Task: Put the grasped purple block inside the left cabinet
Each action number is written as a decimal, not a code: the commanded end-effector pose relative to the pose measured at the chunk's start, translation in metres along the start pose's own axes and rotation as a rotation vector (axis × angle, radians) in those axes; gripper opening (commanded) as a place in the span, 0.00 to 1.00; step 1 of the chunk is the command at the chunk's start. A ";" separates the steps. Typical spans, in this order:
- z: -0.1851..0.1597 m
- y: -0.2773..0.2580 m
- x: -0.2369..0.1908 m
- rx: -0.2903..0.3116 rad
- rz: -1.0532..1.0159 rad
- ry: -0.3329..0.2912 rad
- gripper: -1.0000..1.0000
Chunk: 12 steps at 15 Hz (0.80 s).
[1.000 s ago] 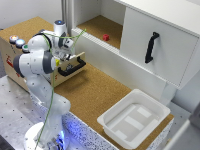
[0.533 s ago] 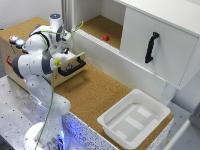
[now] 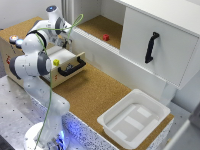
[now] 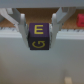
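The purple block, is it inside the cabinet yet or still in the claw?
In the claw. The wrist view shows the purple block pinched between the claw fingers, with the left cabinet ahead of it.

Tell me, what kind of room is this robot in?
Probably a robot test lab made like a toy kitchen. A white cupboard unit with a cork floor, a small wooden drawer box and a white tray sit around the arm, whose gripper holds a purple lettered block.

A small block [image 3: 106, 37] lies inside the left cabinet [image 3: 95, 26], tray [image 3: 134, 120] in front
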State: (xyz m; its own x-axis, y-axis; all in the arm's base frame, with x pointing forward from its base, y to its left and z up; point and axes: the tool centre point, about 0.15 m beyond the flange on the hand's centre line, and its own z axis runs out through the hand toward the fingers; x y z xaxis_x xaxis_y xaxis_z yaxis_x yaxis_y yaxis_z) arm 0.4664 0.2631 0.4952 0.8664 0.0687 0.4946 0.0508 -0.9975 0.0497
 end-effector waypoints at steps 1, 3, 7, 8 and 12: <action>0.019 0.003 0.106 -0.171 0.010 -0.103 0.00; 0.036 0.007 0.127 -0.173 0.007 -0.104 0.00; 0.077 0.011 0.153 -0.205 -0.001 -0.073 0.00; 0.085 0.010 0.157 -0.201 -0.004 -0.067 0.00; 0.111 0.014 0.169 -0.193 0.006 -0.082 0.00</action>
